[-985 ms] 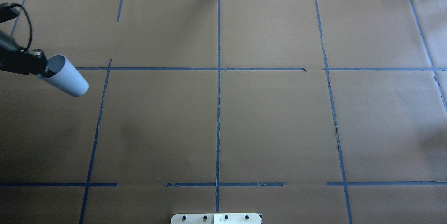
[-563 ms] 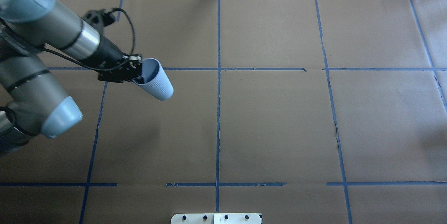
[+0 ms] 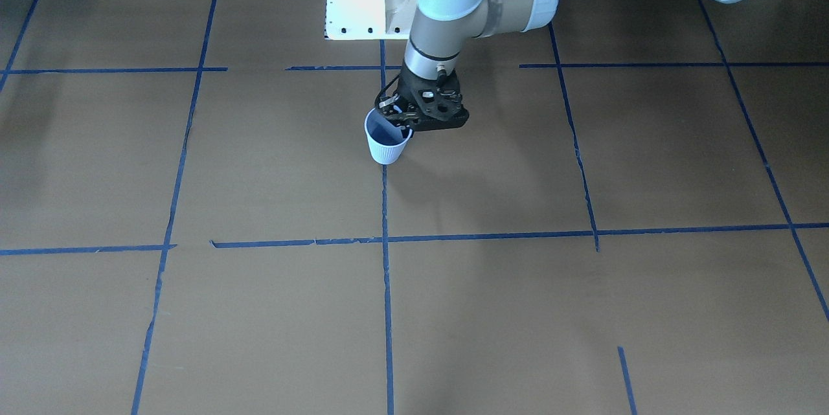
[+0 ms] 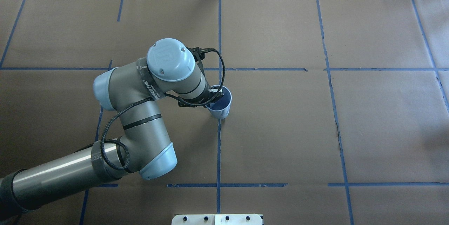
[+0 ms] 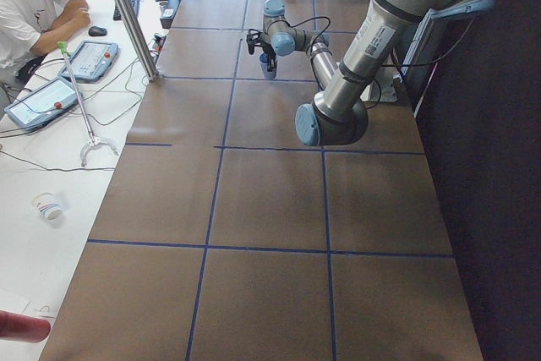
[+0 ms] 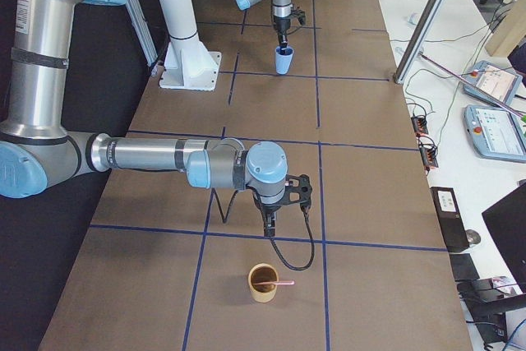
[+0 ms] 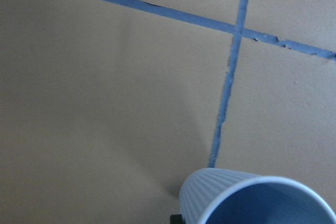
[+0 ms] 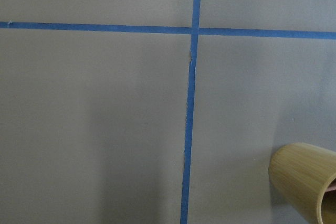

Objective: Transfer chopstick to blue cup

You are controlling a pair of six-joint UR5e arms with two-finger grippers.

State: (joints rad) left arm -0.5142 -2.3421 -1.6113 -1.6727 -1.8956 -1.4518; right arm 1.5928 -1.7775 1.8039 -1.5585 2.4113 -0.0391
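Observation:
The blue cup (image 4: 220, 105) stands upright at the table's centre, on a blue tape line; it also shows in the front view (image 3: 386, 142) and the left wrist view (image 7: 252, 200). My left gripper (image 4: 211, 98) is shut on its rim, one finger inside and one outside. I cannot tell whether the cup's base touches the table. A pinkish chopstick (image 6: 282, 283) leans in a tan bamboo cup (image 6: 264, 283) at the table's right end, also visible in the right wrist view (image 8: 307, 182). My right gripper (image 6: 269, 230) hangs just short of that cup; I cannot tell whether it is open.
The white robot base plate (image 3: 369, 0) sits at the robot's edge of the table. Blue tape lines grid the brown paper. An operator (image 5: 34, 6) sits at a side table with tablets beyond the far edge.
My left arm has swung from the table's left edge to the centre with the blue cup. The cup has gone from tilted to upright and lower.

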